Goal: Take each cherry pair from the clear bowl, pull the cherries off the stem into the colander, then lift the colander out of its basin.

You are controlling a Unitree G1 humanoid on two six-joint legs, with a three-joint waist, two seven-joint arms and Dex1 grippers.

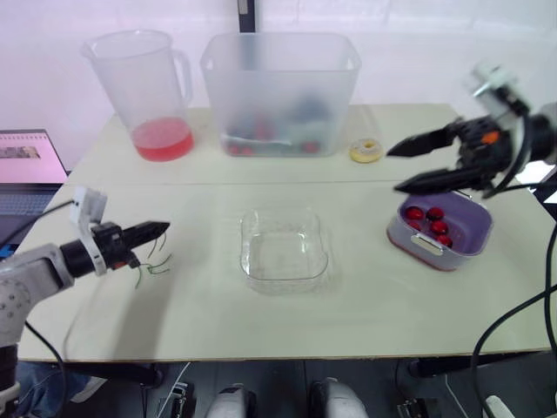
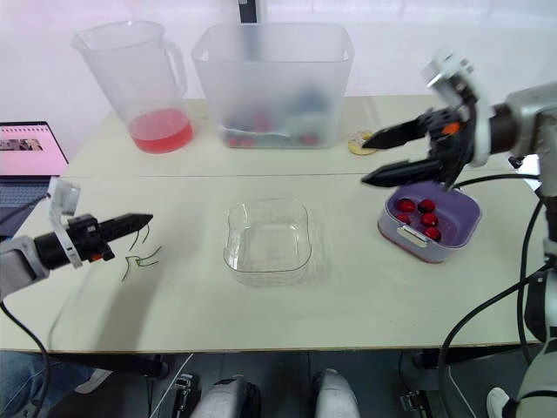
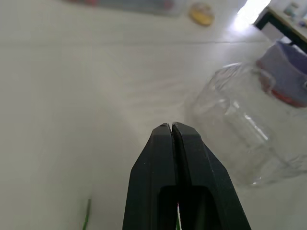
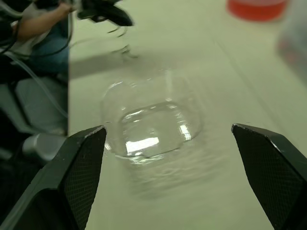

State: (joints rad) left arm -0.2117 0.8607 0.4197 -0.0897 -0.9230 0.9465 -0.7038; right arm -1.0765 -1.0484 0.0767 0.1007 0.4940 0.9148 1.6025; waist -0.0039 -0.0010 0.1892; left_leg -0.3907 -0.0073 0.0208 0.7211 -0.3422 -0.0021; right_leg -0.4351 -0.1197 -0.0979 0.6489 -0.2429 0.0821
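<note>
**Clear bowl empty; cherries lying in colander**

The left hand [image 1: 161, 230] is hovering with fingers pressed shut above loose green stems [image 1: 155, 264] on the desk [image 1: 218, 322]; whether it is pinching one cannot be told. The clear bowl [image 1: 283, 252] is sitting empty at centre. The right hand [image 1: 393, 170] is hanging wide open, holding nothing, high above the purple colander [image 1: 470, 228], where red cherries [image 1: 432, 222] are resting. A pitcher [image 1: 148, 78], a translucent bin [image 1: 280, 87] and a yellow ring [image 1: 366, 151] are standing behind.
</note>
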